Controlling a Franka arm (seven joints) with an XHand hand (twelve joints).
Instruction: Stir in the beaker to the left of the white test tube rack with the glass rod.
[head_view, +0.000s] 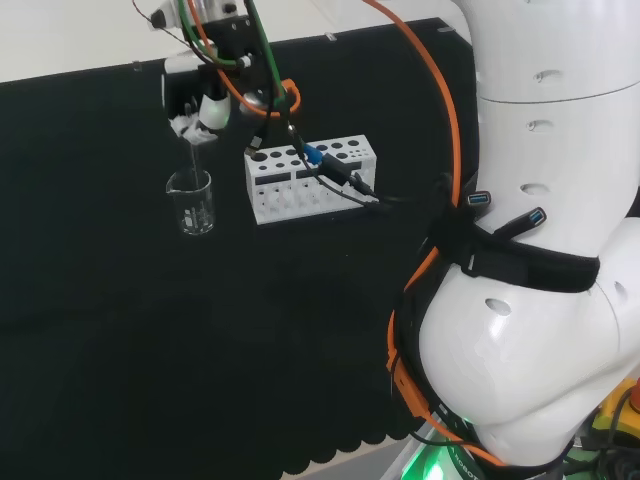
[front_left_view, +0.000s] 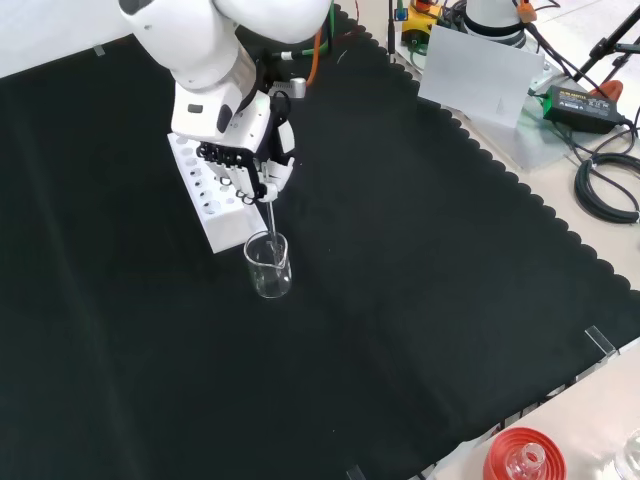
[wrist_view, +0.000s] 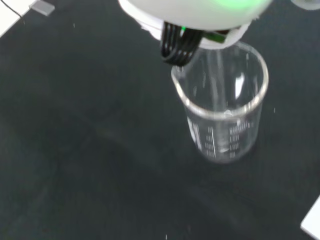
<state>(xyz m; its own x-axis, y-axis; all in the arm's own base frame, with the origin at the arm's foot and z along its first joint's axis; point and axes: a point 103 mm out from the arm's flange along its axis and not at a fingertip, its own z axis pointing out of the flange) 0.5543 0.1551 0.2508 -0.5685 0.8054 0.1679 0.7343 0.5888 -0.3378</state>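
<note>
We see the hand (front_left_view: 248, 158) poised above the beaker (front_left_view: 268, 266), its fingers (front_left_view: 262, 183) curled round the top of the glass rod (front_left_view: 270, 222) — the rod hangs nearly upright from them, and its lower end sits inside the beaker. In the head view the beaker (head_view: 191, 203) stands on the black cloth of the desk (head_view: 150, 330), just left of the white test tube rack (head_view: 311, 178), apart from it; the hand (head_view: 203, 108) is directly over it. In the front view the rack (front_left_view: 207, 192) lies behind the beaker, partly under the hand. From the wrist view the beaker (wrist_view: 225, 107) is upright, spout visible, graduations on its wall — we cannot tell whether it holds liquid. The rod (wrist_view: 217, 75) shows faintly through the glass.
</note>
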